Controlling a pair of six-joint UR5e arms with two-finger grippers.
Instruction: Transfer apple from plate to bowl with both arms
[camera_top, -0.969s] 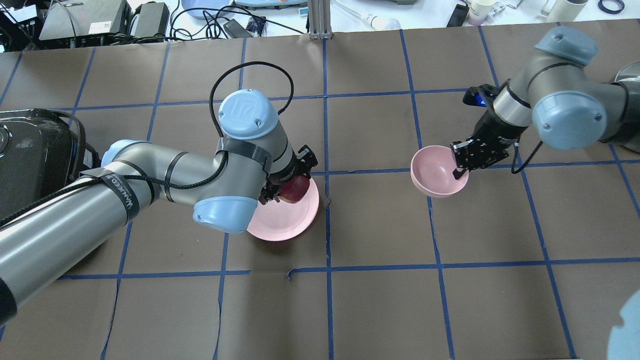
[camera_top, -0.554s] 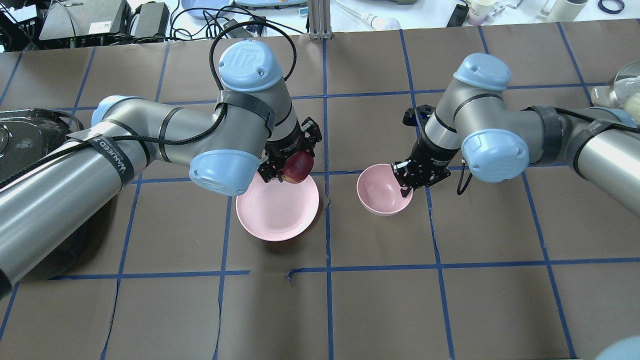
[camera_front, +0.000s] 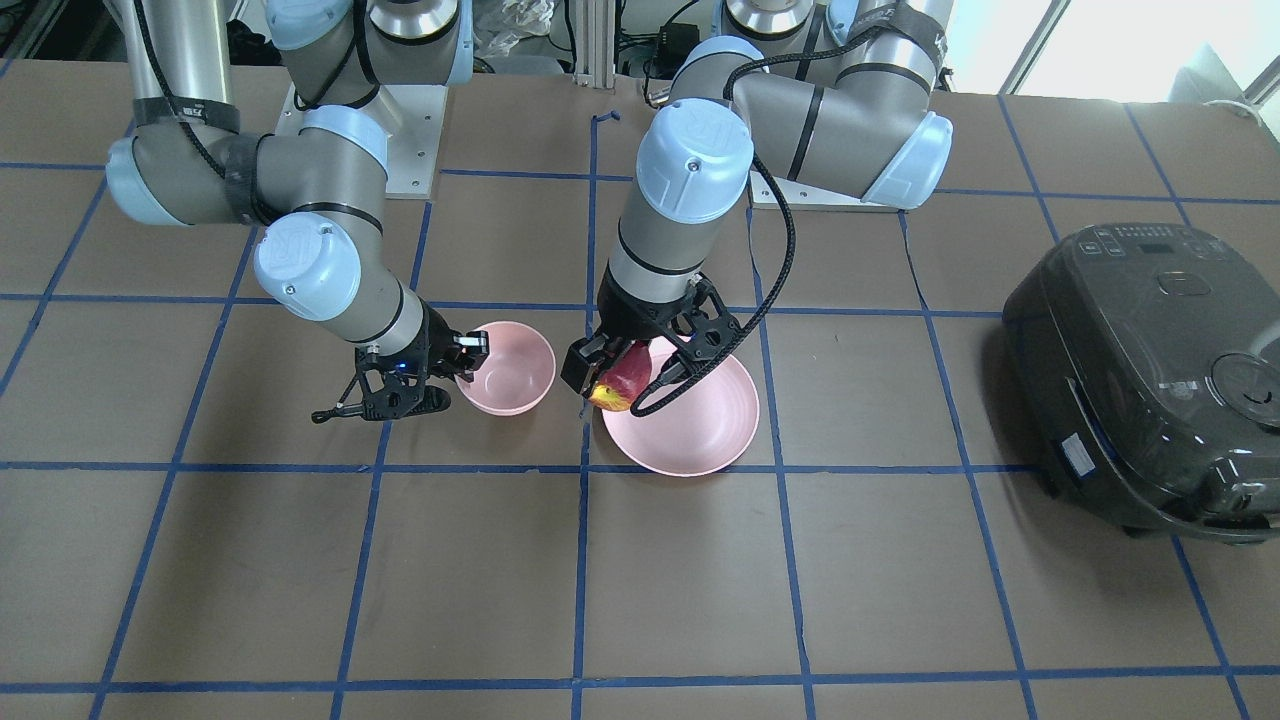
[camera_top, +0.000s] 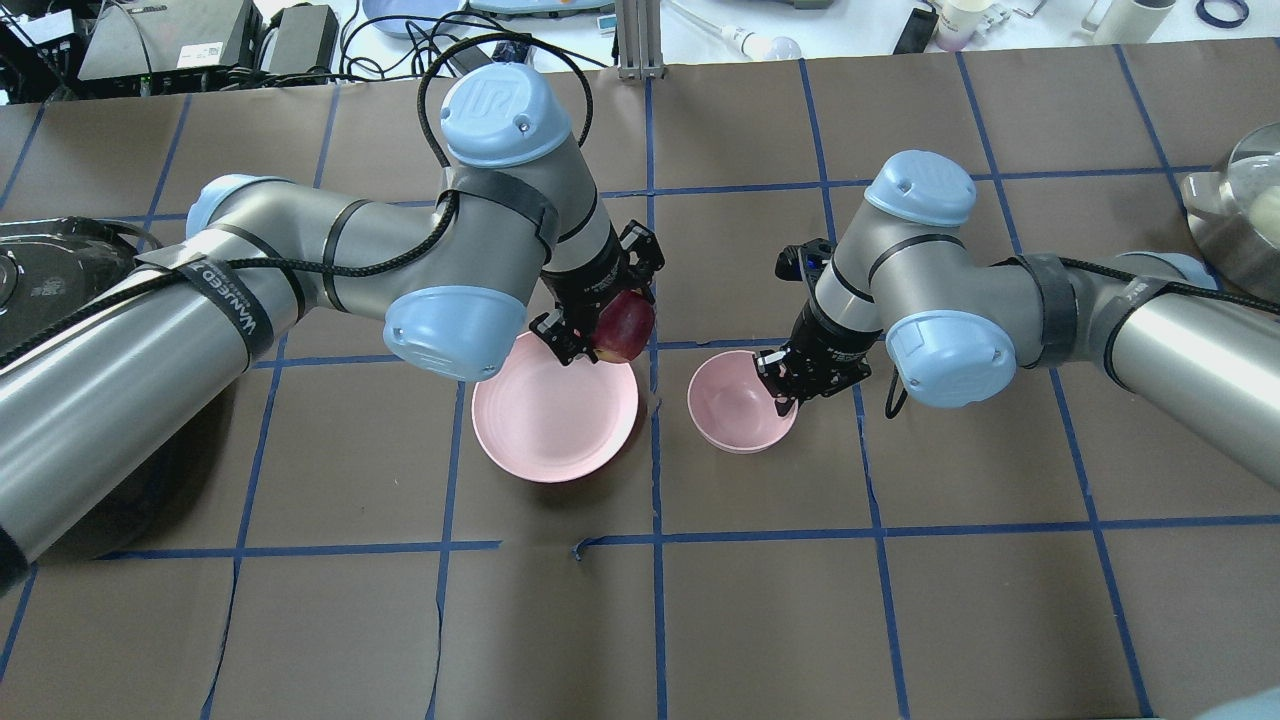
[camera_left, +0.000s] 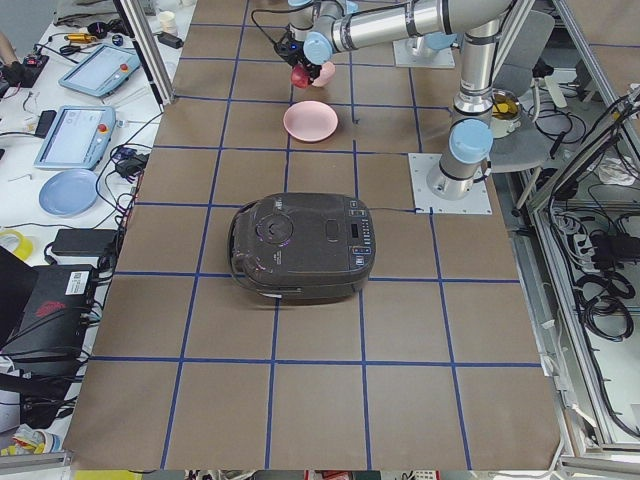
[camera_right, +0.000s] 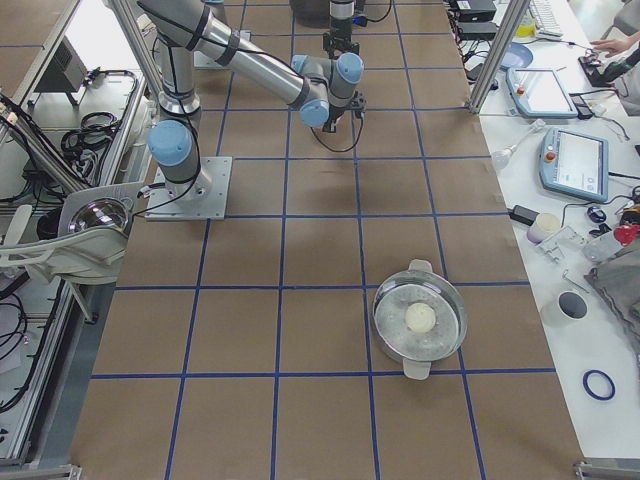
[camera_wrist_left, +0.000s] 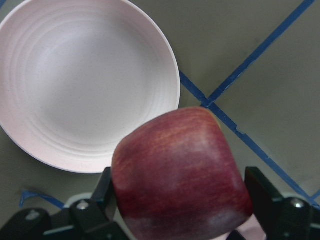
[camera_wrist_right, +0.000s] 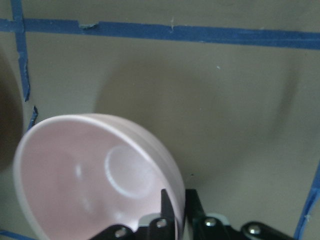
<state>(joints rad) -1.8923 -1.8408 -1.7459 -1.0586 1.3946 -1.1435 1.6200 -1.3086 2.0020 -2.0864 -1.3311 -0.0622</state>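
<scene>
In the left wrist view the apple (camera_wrist_left: 182, 175) is covering part of the rim of the plate (camera_wrist_left: 75, 85), and the lower edge is cutting off the left claw (camera_wrist_left: 182, 187). In the right wrist view the bottom edge is cropping the bowl (camera_wrist_right: 75, 175) and the right claw (camera_wrist_right: 180, 212). From the right-end camera both claws are showing too small to read.

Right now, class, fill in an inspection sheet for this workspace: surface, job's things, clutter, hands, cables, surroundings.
Surface: table covered in brown paper with a blue tape grid.
Job's things: apple lifted above plate's bowl-side edge; plate empty; bowl empty, beside plate, not touching.
Clutter: rice cooker; metal pot holding a pale ball.
Hands: left hand shut on apple; right hand pinching bowl's rim.
Cables: black cable loops from left wrist, hanging near apple.
Surroundings: pendants on side benches.
</scene>
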